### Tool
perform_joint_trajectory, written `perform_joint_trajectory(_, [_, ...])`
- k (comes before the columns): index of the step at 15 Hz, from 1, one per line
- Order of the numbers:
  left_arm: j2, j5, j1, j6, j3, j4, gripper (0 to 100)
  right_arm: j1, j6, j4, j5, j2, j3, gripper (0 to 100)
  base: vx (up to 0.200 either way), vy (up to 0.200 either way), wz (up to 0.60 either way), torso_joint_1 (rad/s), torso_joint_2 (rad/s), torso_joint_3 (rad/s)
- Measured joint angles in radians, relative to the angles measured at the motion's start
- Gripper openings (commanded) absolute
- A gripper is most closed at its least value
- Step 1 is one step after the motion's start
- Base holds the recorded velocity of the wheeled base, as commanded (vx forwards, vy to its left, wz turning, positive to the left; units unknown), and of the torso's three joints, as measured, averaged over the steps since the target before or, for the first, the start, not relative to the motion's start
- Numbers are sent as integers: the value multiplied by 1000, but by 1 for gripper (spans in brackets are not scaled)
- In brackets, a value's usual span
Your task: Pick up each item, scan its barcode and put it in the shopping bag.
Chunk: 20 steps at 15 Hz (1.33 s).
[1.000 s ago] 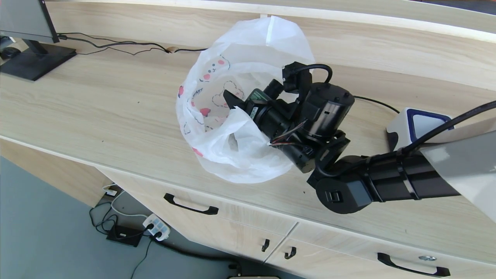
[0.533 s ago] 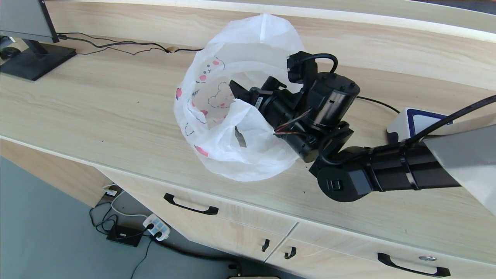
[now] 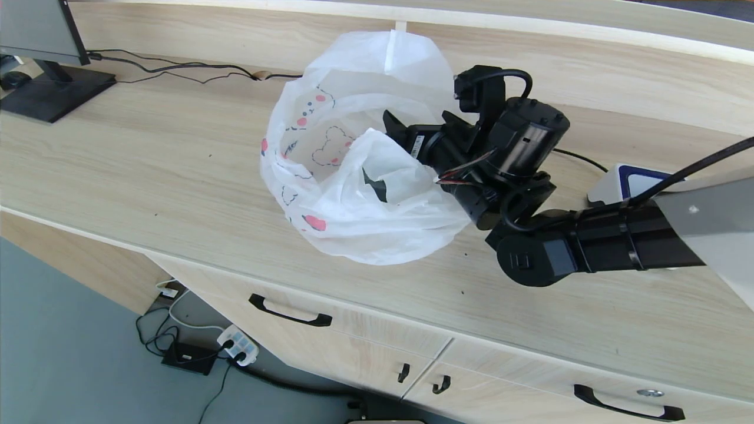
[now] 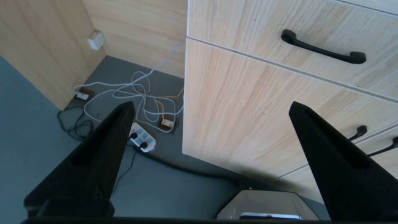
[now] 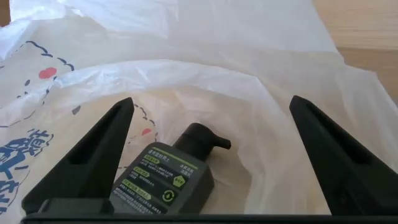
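A white shopping bag (image 3: 330,194) with bear prints stands open on the wooden counter (image 3: 147,165). My right gripper (image 3: 383,156) is at the bag's mouth, fingers spread wide with nothing between them. In the right wrist view a dark pump bottle (image 5: 165,180) with a green label lies inside the bag (image 5: 186,62), beyond the open right gripper (image 5: 211,102). My left gripper (image 4: 211,106) hangs low in front of the drawers, open and holding nothing.
A white and blue barcode scanner (image 3: 624,182) sits on the counter behind my right arm. A monitor (image 3: 35,29) and cables (image 3: 177,68) occupy the far left. Drawer fronts with black handles (image 3: 290,311) run below the counter edge; power strips lie on the floor (image 4: 140,134).
My right gripper has drawn back within the bag's mouth, to the right and farther away. The green-labelled bottle is no longer between its fingers. The bag's rim shifted with it.
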Motion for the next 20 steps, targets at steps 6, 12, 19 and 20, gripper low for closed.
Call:
perform_joint_trajectory(6, [0,0,0,0,0,0,100,30,-150,-101,-18,-84,24,100,0,0,0,0,0,0])
perform_joint_trajectory(12, [0,0,0,0,0,0,100,0,-193,-121,-39,-275,277,100,0,0,0,0,0,0])
perform_joint_trajectory(19, [0,0,0,0,0,0,100,-48,-205,-272,14,-550,924,100,0,0,0,0,0,0])
perform_joint_trajectory(20, [0,0,0,0,0,0,100,-52,-204,-286,17,-585,969,100,0,0,0,0,0,0])
